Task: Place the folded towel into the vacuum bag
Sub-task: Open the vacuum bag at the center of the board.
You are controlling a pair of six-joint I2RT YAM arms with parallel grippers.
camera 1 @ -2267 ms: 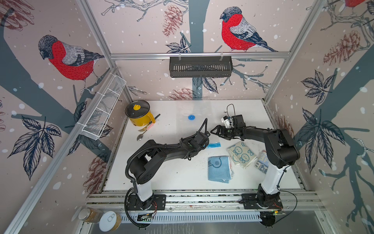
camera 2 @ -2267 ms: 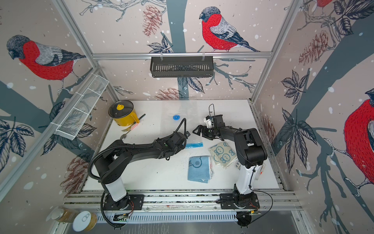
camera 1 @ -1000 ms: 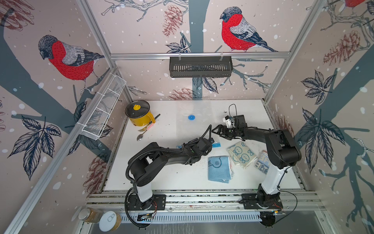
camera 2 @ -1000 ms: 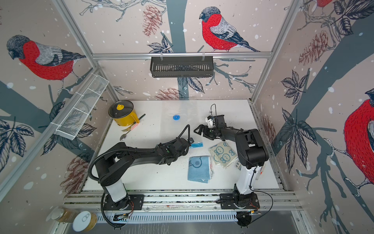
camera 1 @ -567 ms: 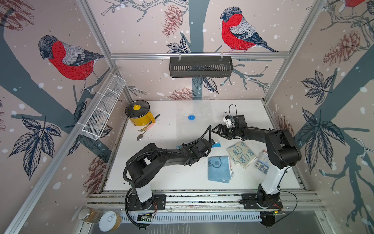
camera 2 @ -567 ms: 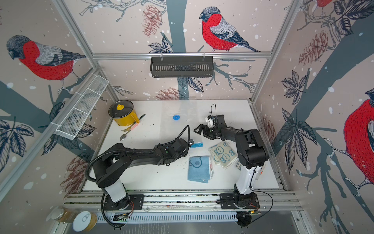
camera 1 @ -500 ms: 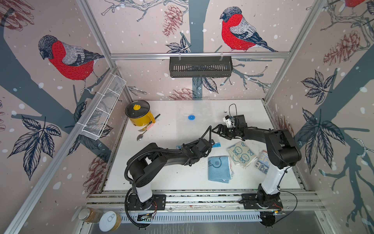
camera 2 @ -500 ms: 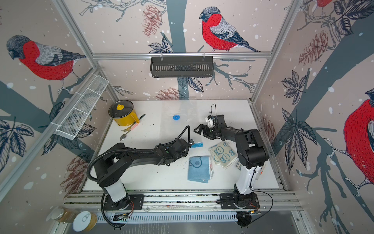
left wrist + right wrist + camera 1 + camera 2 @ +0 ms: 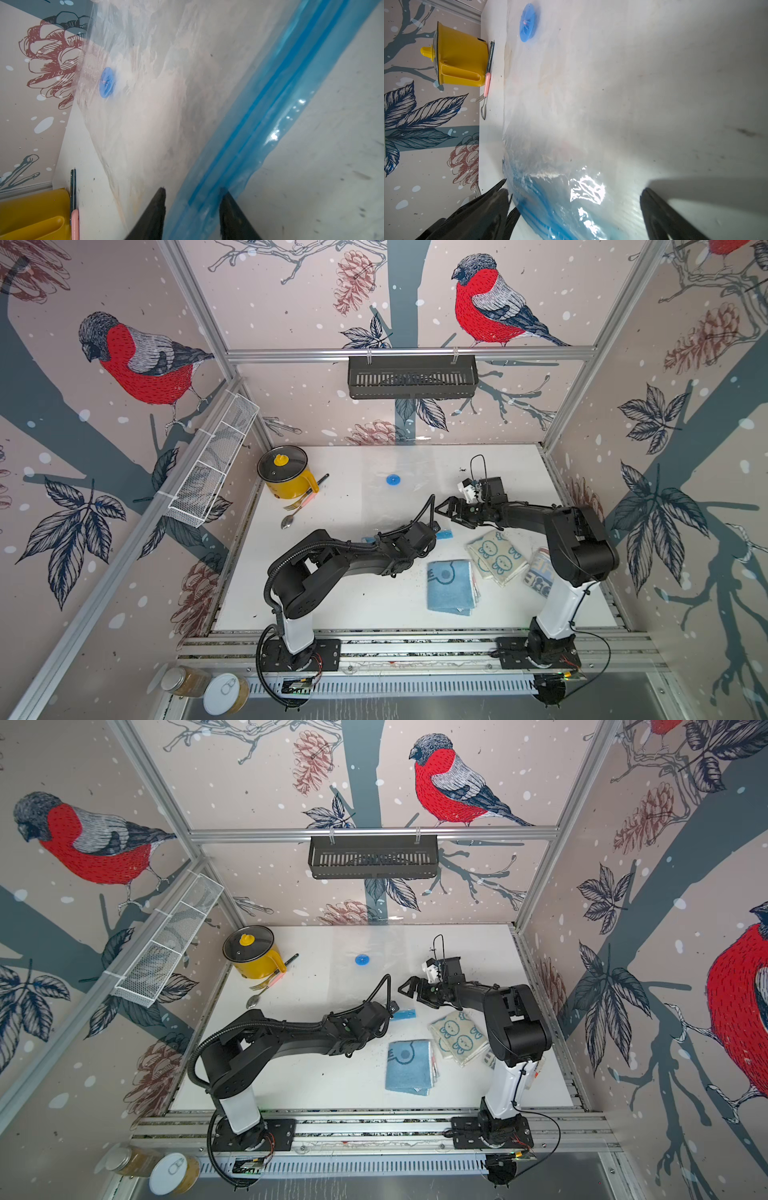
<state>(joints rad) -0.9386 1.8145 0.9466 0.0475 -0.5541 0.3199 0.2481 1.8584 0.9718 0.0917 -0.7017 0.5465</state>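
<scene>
The clear vacuum bag (image 9: 374, 497) lies flat on the white table, with its round blue valve (image 9: 392, 479) toward the back and its blue zip strip (image 9: 444, 534) toward the front. In the left wrist view my left gripper (image 9: 192, 199) straddles the zip strip (image 9: 249, 116) with its jaws partly narrowed, and a gap still shows between them. My right gripper (image 9: 575, 199) stands wide open over the strip's crumpled end. In both top views the folded blue towel (image 9: 451, 587) (image 9: 409, 1067) lies in front of the bag, untouched.
A cream bear-print cloth (image 9: 496, 558) and another patterned cloth (image 9: 540, 576) lie beside the blue towel. A yellow lidded pot (image 9: 286, 472) with a fork and spoon (image 9: 297, 506) stands back left. A wire basket (image 9: 212, 464) and a black rack (image 9: 411, 377) hang on the walls.
My left arm has come forward and right onto the zip strip, and its jaws have narrowed around it. The right arm and the towels have not moved.
</scene>
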